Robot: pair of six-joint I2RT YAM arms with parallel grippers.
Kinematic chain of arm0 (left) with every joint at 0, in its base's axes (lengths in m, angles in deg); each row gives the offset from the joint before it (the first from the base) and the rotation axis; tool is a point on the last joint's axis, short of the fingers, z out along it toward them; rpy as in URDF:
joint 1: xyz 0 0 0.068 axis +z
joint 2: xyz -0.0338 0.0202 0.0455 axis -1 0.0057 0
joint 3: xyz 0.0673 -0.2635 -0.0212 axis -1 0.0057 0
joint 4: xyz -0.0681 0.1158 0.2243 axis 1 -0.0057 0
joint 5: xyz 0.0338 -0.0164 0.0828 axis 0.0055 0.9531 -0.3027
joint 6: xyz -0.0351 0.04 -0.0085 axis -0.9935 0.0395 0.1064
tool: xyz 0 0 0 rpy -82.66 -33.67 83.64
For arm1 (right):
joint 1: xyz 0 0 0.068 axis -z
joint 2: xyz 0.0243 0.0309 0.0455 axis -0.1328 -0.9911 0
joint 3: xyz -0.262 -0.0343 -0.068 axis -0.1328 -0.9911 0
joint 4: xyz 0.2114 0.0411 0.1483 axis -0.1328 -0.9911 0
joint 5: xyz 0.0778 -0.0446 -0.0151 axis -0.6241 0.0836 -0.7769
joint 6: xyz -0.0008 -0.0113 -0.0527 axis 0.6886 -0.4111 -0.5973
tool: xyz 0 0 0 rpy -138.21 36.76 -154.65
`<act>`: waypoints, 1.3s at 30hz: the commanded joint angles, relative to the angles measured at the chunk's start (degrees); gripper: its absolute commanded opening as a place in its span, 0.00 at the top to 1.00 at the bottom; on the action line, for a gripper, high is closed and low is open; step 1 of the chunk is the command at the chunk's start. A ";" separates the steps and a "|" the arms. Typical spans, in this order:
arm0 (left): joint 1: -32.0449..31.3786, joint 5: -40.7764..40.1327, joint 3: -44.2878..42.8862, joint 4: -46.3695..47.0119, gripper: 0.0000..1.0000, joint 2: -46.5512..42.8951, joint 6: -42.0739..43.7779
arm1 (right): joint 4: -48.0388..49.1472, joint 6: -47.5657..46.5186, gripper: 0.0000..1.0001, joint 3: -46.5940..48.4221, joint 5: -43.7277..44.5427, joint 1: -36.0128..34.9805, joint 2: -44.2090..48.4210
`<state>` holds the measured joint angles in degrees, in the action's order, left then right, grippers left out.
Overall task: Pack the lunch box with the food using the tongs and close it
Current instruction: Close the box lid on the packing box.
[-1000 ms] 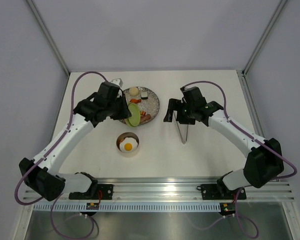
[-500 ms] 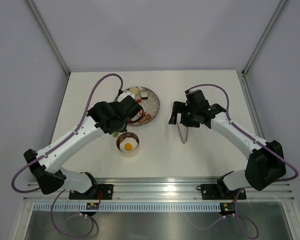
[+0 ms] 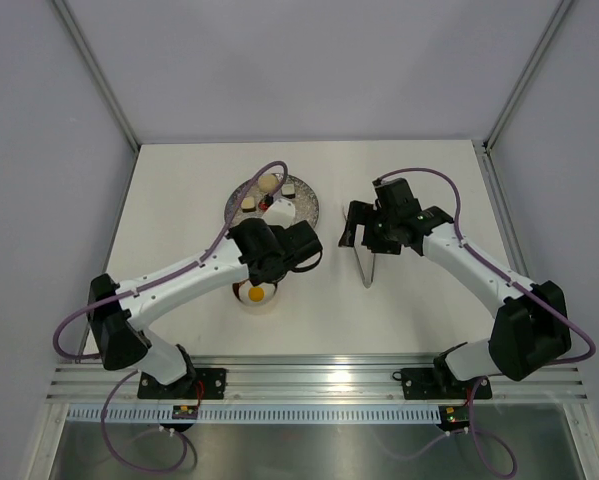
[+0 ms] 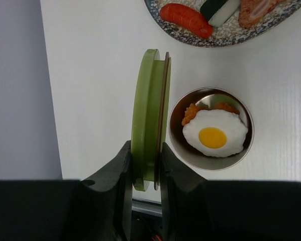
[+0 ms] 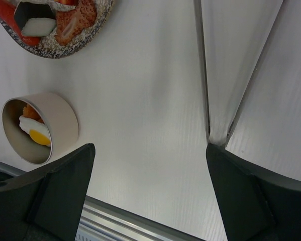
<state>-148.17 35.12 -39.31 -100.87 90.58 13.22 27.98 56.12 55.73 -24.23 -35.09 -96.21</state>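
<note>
My left gripper (image 4: 145, 153) is shut on the round light-green lid (image 4: 149, 100), which it holds on edge just left of the lunch box (image 4: 210, 160). The steel lunch box holds a fried egg (image 4: 214, 133) over orange bits (image 4: 191, 113). From above, the left gripper (image 3: 297, 248) covers part of the lunch box (image 3: 256, 298). The tongs (image 3: 367, 266) lie flat on the table. My right gripper (image 3: 360, 231) hovers open over their far ends, holding nothing. In the right wrist view the tongs (image 5: 204, 75) run down to the right-hand one of the wide-spread fingers of the right gripper (image 5: 149, 150).
The speckled plate (image 3: 309, 208) behind the lunch box still carries food: a cream ball (image 3: 267, 183), a roll (image 3: 289, 190), and in the left wrist view a sausage (image 4: 185, 14). A metal rail (image 3: 319, 380) runs along the near table edge.
My left arm has swung the lid off the plate area, toward the near side, to beside the lunch box. The right gripper has stayed over the tongs.
</note>
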 commanded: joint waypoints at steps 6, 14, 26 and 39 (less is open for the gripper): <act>-4.08 -12.09 3.83 -7.03 1.00 5.16 -10.82 | 1.22 -0.71 0.01 -4.42 -6.06 12.68 2.43; -8.12 -14.20 5.67 -10.99 1.00 10.52 -18.03 | 0.42 -2.21 0.01 -5.21 -6.59 15.77 2.79; -10.05 -13.93 10.95 -10.99 1.00 11.06 -19.26 | 1.39 -1.69 0.01 -6.01 -7.82 15.77 1.91; -10.23 -15.08 13.76 -11.17 1.00 10.70 -18.21 | 2.36 -1.51 0.01 -6.36 -8.79 15.69 0.42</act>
<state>-158.18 24.33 -25.74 -101.22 102.80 -3.70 28.92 55.02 49.43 -31.66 -19.53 -95.58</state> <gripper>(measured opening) 0.232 0.993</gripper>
